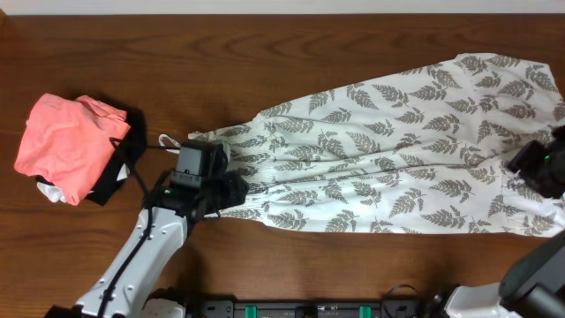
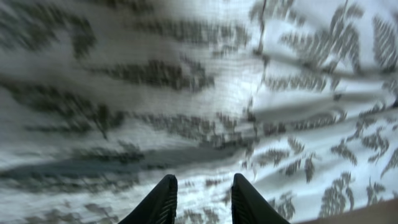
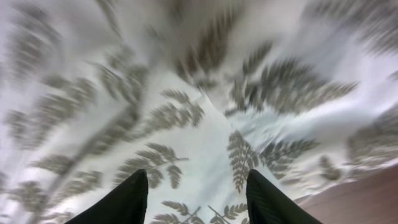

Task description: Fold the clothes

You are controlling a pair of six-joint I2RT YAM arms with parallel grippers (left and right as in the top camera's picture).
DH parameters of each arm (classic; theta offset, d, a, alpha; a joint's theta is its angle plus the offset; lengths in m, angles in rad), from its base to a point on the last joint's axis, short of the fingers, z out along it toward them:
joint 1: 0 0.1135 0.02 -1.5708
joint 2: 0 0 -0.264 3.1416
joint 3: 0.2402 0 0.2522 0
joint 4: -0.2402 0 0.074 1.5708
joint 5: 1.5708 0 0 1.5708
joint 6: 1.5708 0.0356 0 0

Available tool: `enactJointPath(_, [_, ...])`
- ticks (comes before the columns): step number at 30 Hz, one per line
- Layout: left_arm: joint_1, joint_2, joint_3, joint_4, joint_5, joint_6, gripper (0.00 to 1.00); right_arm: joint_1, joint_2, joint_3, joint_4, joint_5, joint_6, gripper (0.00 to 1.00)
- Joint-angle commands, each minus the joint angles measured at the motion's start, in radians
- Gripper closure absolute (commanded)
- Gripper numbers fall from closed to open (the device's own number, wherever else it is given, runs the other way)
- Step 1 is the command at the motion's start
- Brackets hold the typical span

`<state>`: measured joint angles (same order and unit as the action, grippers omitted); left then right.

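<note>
On surface (image 1: pixel 265 53): 1 fern-print dress (image 1: pixel 388 150), 1 pink garment (image 1: pixel 66 146), 1 black cloth (image 1: pixel 124 168)
Left hand (image 2: pixel 200 186): parted, empty
Right hand (image 3: pixel 198 183): parted wider, empty

The clothes (image 1: pixel 388 150) were thin, matt white cloth with a fine open weave and soft creases, printed with grey ferns. The table (image 1: pixel 265 53) beneath the clothes was dark brown wood, its grain visible, with a faint sheen. Left of the clothes, the salmon-pink garment (image 1: pixel 66 141) and the black cloth (image 1: pixel 119 172) looked soft and matt. The left gripper (image 2: pixel 203 183) and right gripper (image 3: pixel 196 180) had smooth, dull black fingers that looked like plastic. The left arm (image 1: pixel 146 252) had a smooth white shell.
</note>
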<state>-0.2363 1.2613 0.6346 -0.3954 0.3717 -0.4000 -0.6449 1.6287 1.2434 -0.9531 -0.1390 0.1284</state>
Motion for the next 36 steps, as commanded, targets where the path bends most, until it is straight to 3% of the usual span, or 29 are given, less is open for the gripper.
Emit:
enactJointPath(1, [-0.005,0.043,0.013,-0.024,0.032,-0.021,0.70,0.005,-0.068,0.041,-0.013,-0.013,-0.014,0.49])
enactJointPath(9, [0.005,0.192,0.012,-0.049,0.030,-0.020,0.63,0.005,-0.120,0.040,-0.017,-0.078,-0.014,0.48])
enactJointPath(15, [0.106,0.288,0.012,-0.063,-0.012,-0.013,0.61,0.005,-0.124,0.040,-0.032,-0.091,-0.026,0.48])
enactJointPath(23, [0.303,0.307,0.011,-0.131,-0.051,0.069,0.61,0.005,-0.124,0.040,-0.031,-0.090,-0.026,0.48])
enactJointPath(31, [0.363,0.307,0.011,-0.139,-0.074,0.108,0.61,0.005,-0.124,0.040,-0.031,-0.090,-0.026,0.48])
enactJointPath(34, [0.372,0.304,0.013,-0.128,-0.045,0.109,0.60,0.005,-0.124,0.040,-0.027,-0.095,-0.028,0.48])
enactJointPath(36, [0.370,0.290,0.019,-0.105,0.060,0.143,0.55,0.008,-0.124,0.040,-0.016,-0.114,-0.049,0.48])
